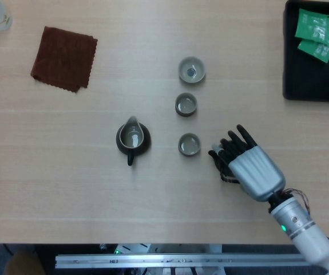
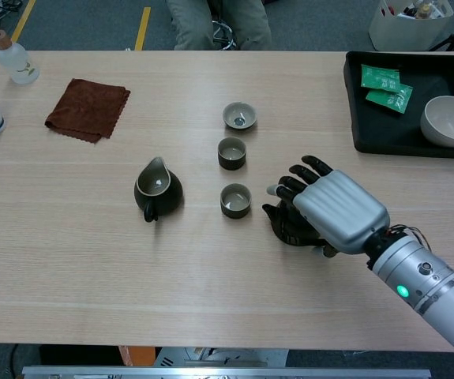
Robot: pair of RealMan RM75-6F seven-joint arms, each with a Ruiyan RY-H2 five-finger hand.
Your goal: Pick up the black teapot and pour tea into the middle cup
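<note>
Robot hand covers the black teapot on the tabletop, beside the nearest cup — grip unclear, so secure the handle before lifting toward the middle cup.

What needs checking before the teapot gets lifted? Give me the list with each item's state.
1. Right hand over the black teapot: ok, it covers most of the pot in both views.
2. Firm grip on the handle: cannot tell, the hand hides the handle and its fingers' contact.
3. Teapot upright on the table: ok as far as the visible spout side shows.
4. Middle cup upright and unobstructed: ok, it stands between the far cup and the near cup.
5. Near cup apart from the spout: ok, but close, so lift straight up.
6. Left hand out of the way: ok, not in either view.
</note>
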